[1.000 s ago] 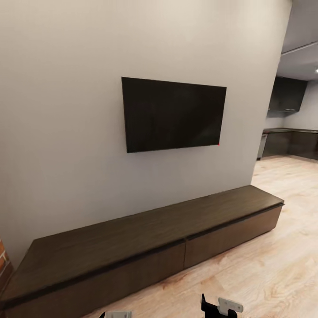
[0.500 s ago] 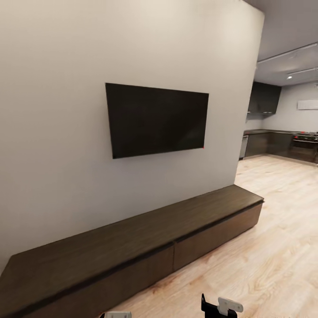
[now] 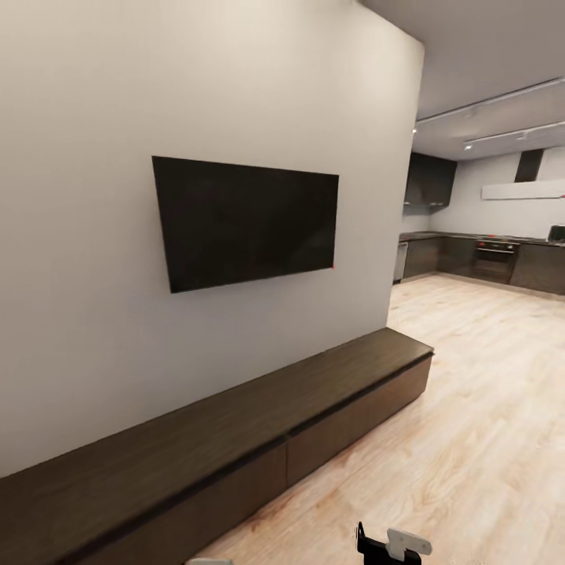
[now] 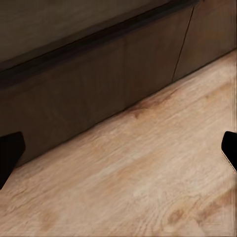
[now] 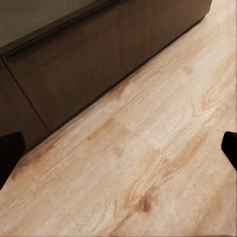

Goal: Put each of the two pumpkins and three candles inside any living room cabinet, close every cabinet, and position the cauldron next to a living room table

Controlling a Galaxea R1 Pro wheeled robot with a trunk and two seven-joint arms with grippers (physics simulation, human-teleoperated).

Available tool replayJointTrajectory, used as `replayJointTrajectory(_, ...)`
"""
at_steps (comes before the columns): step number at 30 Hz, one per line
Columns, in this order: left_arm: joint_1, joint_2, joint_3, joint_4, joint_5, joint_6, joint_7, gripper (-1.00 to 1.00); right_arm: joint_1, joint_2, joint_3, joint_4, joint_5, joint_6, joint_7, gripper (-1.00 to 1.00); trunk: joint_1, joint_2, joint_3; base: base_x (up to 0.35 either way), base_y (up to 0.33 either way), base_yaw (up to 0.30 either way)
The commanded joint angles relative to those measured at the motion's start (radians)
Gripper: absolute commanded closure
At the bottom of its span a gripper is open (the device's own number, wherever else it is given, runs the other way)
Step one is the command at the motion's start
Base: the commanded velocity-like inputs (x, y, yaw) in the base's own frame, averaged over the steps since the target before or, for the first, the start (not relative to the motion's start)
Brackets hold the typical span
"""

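The long, low dark brown cabinet [image 3: 235, 428] runs along the grey wall under the black TV [image 3: 247, 220], and its plain drawer fronts sit flush and shut. My left gripper [image 4: 118, 155] hangs open over the plank floor just in front of a drawer front [image 4: 98, 74], with nothing between its black fingertips [image 4: 10, 155]. My right gripper [image 5: 118, 153] is also open and empty, close to the cabinet [image 5: 98, 54] base. In the head view, part of the right gripper [image 3: 388, 544] pokes up at the lower edge. The pumpkins, candles, cauldron and table are out of view.
Light wood plank floor [image 3: 471, 439] stretches right of the cabinet toward a kitchen [image 3: 486, 259] with dark cabinets and an oven at the far right. The wall corner [image 3: 396, 235] ends just above the cabinet's right end.
The whole head picture has slid leftward, so the camera has turned right. More of the kitchen now shows, and the brick edge at the lower left is gone.
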Motion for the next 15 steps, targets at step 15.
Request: replayJointTrajectory(15,-0.001,0.001,-0.005,0.0,0.011,-0.008,0.006,-1.0,-0.001,-0.001,0.008,0.002,-0.007,-0.004,-0.007,-1.0,-0.058,0.105,0.056,0.0,0.0,-0.258)
